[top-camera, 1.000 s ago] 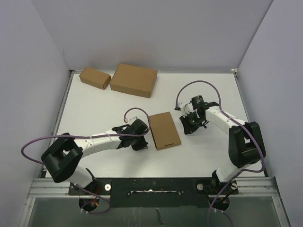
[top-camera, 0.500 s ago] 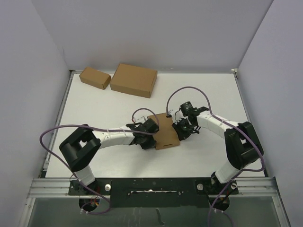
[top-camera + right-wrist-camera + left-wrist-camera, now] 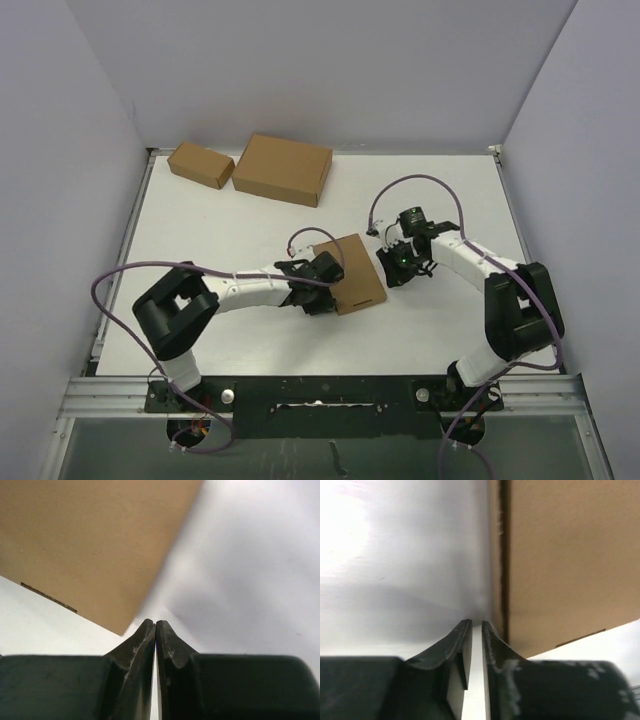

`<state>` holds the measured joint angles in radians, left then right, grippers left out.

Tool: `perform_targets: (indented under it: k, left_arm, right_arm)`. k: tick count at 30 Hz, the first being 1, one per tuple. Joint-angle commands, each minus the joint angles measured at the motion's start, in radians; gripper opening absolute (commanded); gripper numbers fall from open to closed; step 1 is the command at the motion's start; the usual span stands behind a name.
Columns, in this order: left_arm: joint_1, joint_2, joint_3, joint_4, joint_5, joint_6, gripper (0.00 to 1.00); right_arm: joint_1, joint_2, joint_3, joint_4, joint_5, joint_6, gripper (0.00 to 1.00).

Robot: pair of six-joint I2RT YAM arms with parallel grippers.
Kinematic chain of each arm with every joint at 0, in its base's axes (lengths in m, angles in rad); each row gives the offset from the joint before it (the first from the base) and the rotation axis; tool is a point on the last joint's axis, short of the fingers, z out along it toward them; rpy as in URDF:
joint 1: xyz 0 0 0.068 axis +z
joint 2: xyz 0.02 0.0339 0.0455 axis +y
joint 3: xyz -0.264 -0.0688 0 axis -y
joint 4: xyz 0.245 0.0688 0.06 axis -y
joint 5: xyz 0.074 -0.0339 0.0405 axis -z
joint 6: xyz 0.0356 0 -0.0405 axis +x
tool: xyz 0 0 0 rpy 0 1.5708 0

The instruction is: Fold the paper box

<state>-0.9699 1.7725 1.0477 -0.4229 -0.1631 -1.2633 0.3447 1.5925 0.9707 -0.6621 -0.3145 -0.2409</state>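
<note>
My closed right gripper [image 3: 155, 624] backed off the box [image 3: 355, 272]. My left gripper [image 3: 476, 626], near-closed and empty, skewed it. Folding doesn't look done.

Your overhead view is bright and evenly lit from above, sharp throughout, with no glare on the white table [image 3: 220, 230] and only faint, short shadows under the arms and beside the paper box [image 3: 358, 270]. In your left wrist view the table washes out to white glare at upper left, a soft grey shadow lies along the box's edge, and the left gripper [image 3: 476, 624] is blurred. Your right wrist view is just as soft: box edge smeared, a grey shadow alongside, the right gripper [image 3: 155, 622] dark.
</note>
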Motion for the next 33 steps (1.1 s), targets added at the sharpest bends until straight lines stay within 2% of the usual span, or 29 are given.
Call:
perform_targets:
  k: [1, 4, 6, 9, 10, 13, 16, 22, 33]
  left_arm:
    - [0.011, -0.230, -0.098, 0.069, -0.116, 0.062, 0.21]
    - [0.021, -0.335, -0.134, 0.034, -0.200, 0.129, 0.41]
    - [0.027, -0.398, -0.158, 0.045, -0.231, 0.204, 0.53]
    - [0.052, -0.491, -0.224, 0.166, -0.208, 0.335, 0.72]
    - [0.073, -0.527, -0.273, 0.252, -0.145, 0.406, 0.80]
    - [0.141, -0.577, -0.379, 0.477, 0.047, 0.477, 0.95]
    - [0.221, -0.589, -0.440, 0.552, 0.190, 0.452, 0.98]
    - [0.250, -0.521, -0.495, 0.686, 0.228, 0.373, 0.98]
    - [0.260, -0.290, -0.458, 0.812, 0.253, 0.275, 0.96]
  right_arm:
    - [-0.057, -0.129, 0.069, 0.020, -0.064, -0.081, 0.09]
    - [-0.099, -0.156, 0.132, -0.027, -0.168, -0.182, 0.26]
    - [-0.146, -0.154, 0.166, -0.023, -0.296, -0.172, 0.45]
    - [-0.226, -0.087, 0.202, -0.007, -0.569, -0.119, 0.71]
    - [-0.235, -0.020, 0.218, -0.020, -0.641, -0.110, 0.74]
    - [-0.247, 0.121, 0.268, -0.074, -0.744, -0.115, 0.75]
    - [-0.265, 0.226, 0.287, -0.079, -0.780, -0.095, 0.75]
    - [-0.261, 0.338, 0.319, -0.077, -0.762, -0.041, 0.67]
    - [-0.243, 0.448, 0.338, -0.094, -0.675, -0.004, 0.51]
